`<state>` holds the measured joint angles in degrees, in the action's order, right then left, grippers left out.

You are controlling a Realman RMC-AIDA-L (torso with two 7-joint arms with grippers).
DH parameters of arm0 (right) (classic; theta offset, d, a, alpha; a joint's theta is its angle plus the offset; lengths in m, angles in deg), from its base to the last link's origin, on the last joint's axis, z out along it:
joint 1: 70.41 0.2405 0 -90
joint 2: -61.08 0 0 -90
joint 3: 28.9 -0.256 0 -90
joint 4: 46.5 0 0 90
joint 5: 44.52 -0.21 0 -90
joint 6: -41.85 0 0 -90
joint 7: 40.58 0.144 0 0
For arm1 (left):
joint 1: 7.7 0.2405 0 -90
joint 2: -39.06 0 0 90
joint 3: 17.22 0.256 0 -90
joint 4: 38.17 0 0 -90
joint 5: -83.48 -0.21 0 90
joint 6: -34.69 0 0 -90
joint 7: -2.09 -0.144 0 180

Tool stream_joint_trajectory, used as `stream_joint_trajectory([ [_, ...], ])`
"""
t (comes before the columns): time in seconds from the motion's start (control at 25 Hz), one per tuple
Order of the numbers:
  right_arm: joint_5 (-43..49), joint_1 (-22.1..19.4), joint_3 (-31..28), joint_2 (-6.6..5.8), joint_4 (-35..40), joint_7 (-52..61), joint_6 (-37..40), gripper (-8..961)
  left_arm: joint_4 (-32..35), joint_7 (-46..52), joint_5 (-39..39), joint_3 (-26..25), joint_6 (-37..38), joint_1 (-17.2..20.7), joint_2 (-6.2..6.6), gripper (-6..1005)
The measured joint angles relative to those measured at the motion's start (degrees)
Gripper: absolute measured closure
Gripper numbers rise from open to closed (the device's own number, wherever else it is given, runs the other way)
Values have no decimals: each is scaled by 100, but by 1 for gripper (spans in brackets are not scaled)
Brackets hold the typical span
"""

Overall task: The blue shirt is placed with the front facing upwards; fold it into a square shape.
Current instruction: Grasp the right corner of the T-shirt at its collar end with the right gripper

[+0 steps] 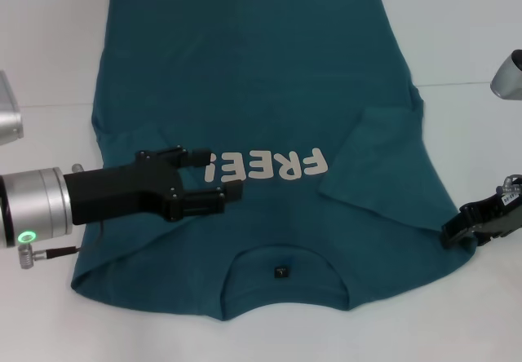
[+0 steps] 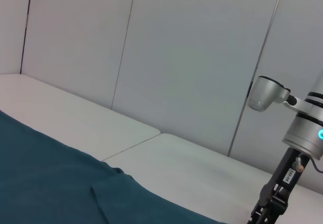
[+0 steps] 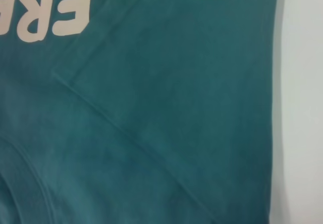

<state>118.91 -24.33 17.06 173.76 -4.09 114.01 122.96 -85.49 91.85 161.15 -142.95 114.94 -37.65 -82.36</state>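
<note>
The blue shirt (image 1: 261, 77) lies front up on the white table, its collar and small black neck label (image 1: 280, 271) nearest me. The white lettering (image 1: 277, 166) crosses the chest. One sleeve (image 1: 383, 166) is folded inward over the chest on the right. My left gripper (image 1: 214, 176) hovers open over the chest beside the lettering, with nothing between its fingers. At the shirt's right shoulder edge is my right gripper (image 1: 457, 230). The right wrist view shows shirt fabric (image 3: 176, 82), the sleeve fold, part of the lettering and some of the table. The left wrist view shows the shirt (image 2: 40, 168) and the right gripper (image 2: 265, 211) farther off.
The white table (image 1: 473, 36) extends beyond the shirt on all sides and has a seam (image 1: 465, 83) across it. Grey wall panels (image 2: 176, 57) stand behind the table. A grey arm joint (image 1: 507, 72) juts in at the right edge.
</note>
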Motion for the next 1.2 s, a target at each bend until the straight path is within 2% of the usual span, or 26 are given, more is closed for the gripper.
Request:
stream_joint_trajectory([
  [0.28, 136, -11, 0, 8, 0, 80, -77, 315, -20, -3, 3, -30, -35, 5, -25, 148],
  [0.48, 152, -11, 1, 15, -10, 85, -112, 437, -28, -3, 3, -63, -38, -1, -35, 148],
  [1.2, 143, 15, 1, 26, 26, 82, -140, 469, -29, -66, 11, -66, -52, 1, -86, 150],
])
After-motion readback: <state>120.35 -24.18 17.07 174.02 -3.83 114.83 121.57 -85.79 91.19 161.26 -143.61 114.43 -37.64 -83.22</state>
